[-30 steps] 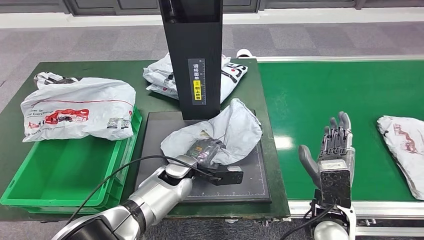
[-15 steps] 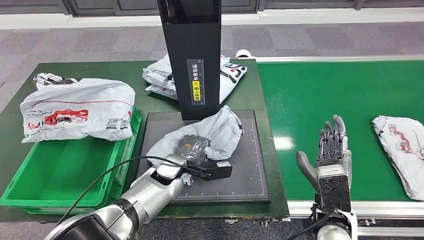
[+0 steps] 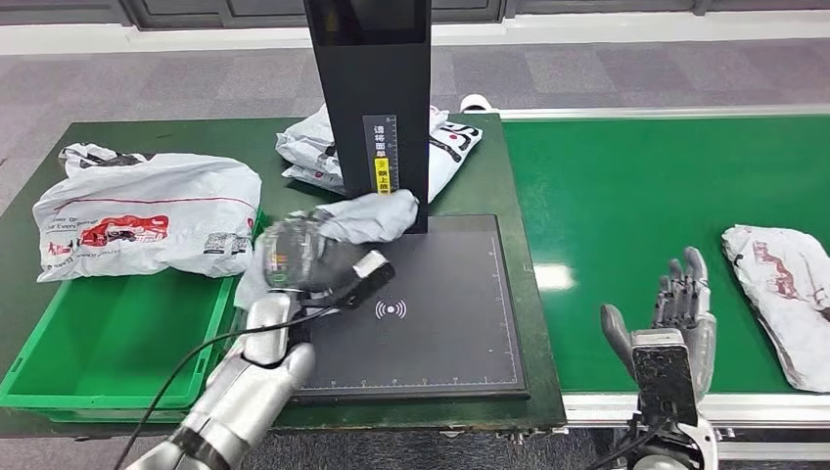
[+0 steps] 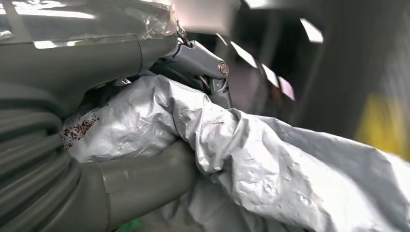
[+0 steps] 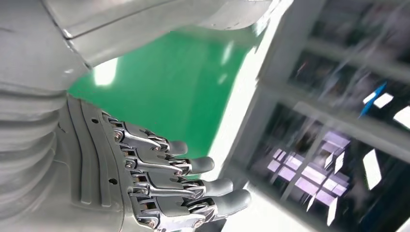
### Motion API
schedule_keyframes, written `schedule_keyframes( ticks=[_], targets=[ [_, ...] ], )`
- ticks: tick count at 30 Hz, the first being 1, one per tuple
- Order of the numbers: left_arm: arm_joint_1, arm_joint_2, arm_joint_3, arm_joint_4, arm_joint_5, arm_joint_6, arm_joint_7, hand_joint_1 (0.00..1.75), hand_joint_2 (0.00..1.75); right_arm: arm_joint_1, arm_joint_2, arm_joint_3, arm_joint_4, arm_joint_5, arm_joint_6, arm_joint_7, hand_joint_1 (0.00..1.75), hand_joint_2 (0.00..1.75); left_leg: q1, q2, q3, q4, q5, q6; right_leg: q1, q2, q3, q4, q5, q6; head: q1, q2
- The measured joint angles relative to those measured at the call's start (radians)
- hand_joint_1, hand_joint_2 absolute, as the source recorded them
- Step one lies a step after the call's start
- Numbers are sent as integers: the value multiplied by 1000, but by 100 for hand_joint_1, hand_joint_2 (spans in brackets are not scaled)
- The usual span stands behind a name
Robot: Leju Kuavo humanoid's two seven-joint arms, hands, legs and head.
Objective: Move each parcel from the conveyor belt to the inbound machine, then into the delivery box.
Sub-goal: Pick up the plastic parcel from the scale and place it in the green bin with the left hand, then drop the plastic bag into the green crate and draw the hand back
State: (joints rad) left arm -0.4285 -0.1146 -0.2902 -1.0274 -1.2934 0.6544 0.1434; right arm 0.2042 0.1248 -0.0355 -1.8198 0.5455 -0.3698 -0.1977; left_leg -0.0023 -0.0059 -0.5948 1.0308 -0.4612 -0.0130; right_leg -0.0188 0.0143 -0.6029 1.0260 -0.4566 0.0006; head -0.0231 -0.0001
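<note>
Far left on the bench [image 3: 39, 323]: a green delivery box [image 3: 117, 338] with one white parcel [image 3: 147, 220] draped over its far rim.

Next right: left hand [image 3: 294, 257] grips a grey parcel [image 3: 362, 215], fingers closed on the bag's bunched near end; the wrist view confirms crumpled film [image 4: 270, 159] clamped against the thumb. The parcel hangs above the left edge of the inbound machine's black scan pad [image 3: 431, 313], just beside the box's right wall.

Orientation: long axis runs from the gripped end, beside the box, up and away to the free end, which points at the machine's black column [image 3: 377, 108] and appears to touch it.

Step in hand, as I judge it: carry from machine to delivery box. To do it well, lift enough for the trailing end to clear the column and box wall, travel left until the bulk is over the bare box floor, then release; a low path risks the loose tail snagging or draping over the rim.

More parcels [image 3: 445, 147] lie behind the column.

Conveyor belt [image 3: 636, 196]: right hand [image 3: 675, 313] hovers near its front edge, fingers spread, holding nothing. Far right, another parcel [image 3: 783, 294] waits on the belt.
</note>
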Motion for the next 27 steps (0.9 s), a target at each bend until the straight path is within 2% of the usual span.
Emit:
schedule_keyframes(
  ticks=[4,6,10,11,15,17,22,24,26,27],
  targets=[
    [160,-19,207,-406,34,45,-172,175,175,47,0,-82,17,58,-53,24,0,175,0,2,-2,0,-4,1,0,2,-2,0,-3,1,0,0],
    [207,-31,286,-545,46,48,-210,175,175,58,0,-108,27,63,-58,27,0,175,0,2,-2,0,-5,1,-1,2,-2,0,-3,2,0,0],
    [270,-49,373,-715,62,48,-248,175,175,67,0,-129,40,65,-60,29,0,175,0,1,-2,0,-5,1,0,1,-1,-1,-4,2,0,0],
    [280,-60,394,-746,77,48,-288,175,175,68,0,-133,44,65,-58,29,0,175,0,1,-2,0,-5,1,0,0,-1,-1,-5,2,0,0],
    [318,-137,521,-867,191,48,-533,175,175,71,4,-144,64,73,-34,28,0,175,0,1,-1,0,-5,1,-1,0,-1,-1,-4,2,0,0],
    [334,-160,574,-924,224,48,-591,175,175,74,11,-151,70,87,-19,26,0,175,0,1,-1,0,-5,1,0,0,-1,-1,-4,2,0,0],
    [352,-170,670,-1040,254,48,-639,175,175,75,38,-167,78,126,11,27,0,175,0,1,-1,0,-5,1,0,0,-1,0,-5,1,0,0],
    [353,-171,711,-1071,228,48,-630,175,175,75,50,-180,80,138,23,27,0,175,0,1,-1,0,-5,1,0,0,-1,-1,-5,1,0,0],
    [346,-167,745,-1061,114,45,-543,175,175,75,60,-191,81,147,37,27,0,175,0,0,-1,0,-5,1,0,0,-1,-1,-6,1,0,0],
    [337,-156,754,-1033,29,35,-456,175,175,74,65,-197,81,150,46,27,0,175,0,0,0,0,-5,1,0,-1,-1,-1,-6,0,0,0]
  ],
)
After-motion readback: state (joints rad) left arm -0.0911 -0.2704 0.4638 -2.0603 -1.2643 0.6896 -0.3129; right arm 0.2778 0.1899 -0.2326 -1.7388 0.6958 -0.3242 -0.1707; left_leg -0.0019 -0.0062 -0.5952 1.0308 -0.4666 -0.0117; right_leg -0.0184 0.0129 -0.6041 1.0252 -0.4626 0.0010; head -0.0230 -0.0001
